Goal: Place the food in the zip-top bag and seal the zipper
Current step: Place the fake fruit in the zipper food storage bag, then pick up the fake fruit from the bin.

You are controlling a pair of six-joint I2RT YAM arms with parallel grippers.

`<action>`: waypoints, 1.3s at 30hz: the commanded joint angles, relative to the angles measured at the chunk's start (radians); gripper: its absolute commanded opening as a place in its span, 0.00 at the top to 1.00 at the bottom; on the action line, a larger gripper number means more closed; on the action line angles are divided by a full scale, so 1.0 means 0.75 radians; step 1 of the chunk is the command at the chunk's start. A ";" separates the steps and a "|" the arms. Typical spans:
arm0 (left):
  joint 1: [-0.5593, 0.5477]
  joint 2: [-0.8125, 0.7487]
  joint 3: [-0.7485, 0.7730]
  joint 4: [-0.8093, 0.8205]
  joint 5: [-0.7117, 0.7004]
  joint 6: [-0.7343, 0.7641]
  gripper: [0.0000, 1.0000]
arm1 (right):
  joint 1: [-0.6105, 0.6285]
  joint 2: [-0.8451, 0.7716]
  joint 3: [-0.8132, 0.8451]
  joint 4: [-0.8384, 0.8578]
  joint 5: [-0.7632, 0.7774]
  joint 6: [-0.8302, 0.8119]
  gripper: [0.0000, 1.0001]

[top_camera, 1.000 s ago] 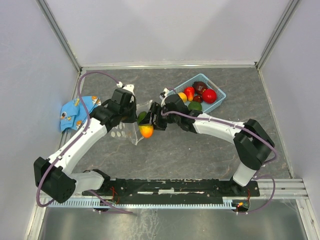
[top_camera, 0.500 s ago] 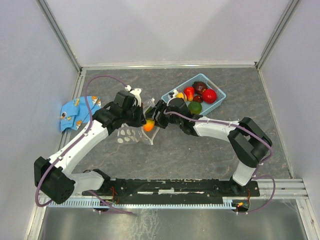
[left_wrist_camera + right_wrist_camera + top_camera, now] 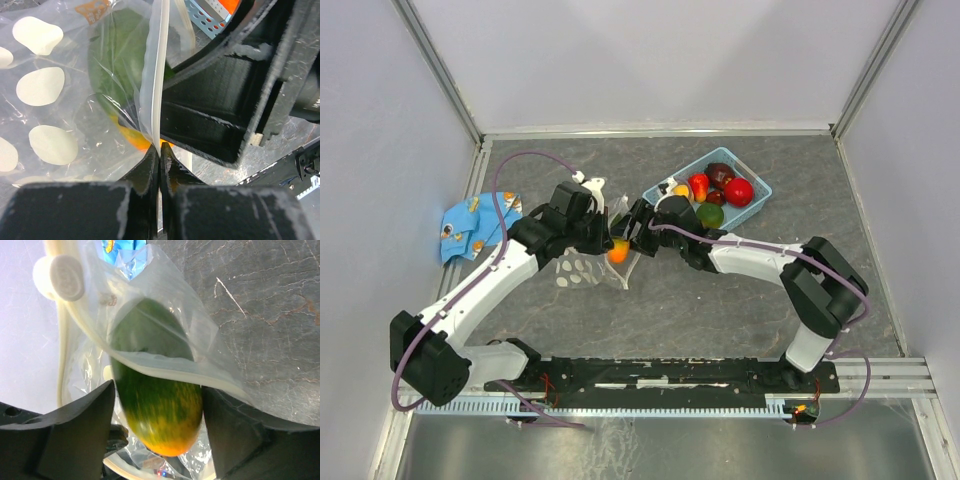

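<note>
left gripper (image 3: 159, 150): fingers clenched tight on the zipper (image 3: 152, 85), pinching the bag's mouth edge
right gripper (image 3: 159, 390): a finger on either side of the green-orange fruit (image 3: 155, 410) at the bag mouth; cannot tell if gripping or let go
fruit position: green end inside the mouth behind the film, orange end outside, zipper strip across it
zip-top bag (image 3: 582, 266): mid-table (image 3: 720, 310), between both grippers, white-dotted part toward left arm
other food (image 3: 739, 191): red, maroon, green, yellow pieces in blue basket (image 3: 758, 183), near the bag
blue cloth (image 3: 470, 225): left edge of table, apart from bag
</note>
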 commanded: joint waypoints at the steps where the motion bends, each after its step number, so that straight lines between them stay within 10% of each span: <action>1: -0.004 -0.038 0.007 0.046 -0.060 0.031 0.97 | 0.009 -0.118 0.012 -0.033 0.033 -0.118 0.13; 22: 0.003 -0.112 0.012 0.042 -0.212 0.011 0.97 | 0.011 -0.506 0.145 -0.798 0.347 -0.736 0.22; 39: 0.006 -0.128 0.022 0.001 -0.381 0.026 0.97 | -0.301 -0.168 0.510 -1.252 0.489 -1.175 0.14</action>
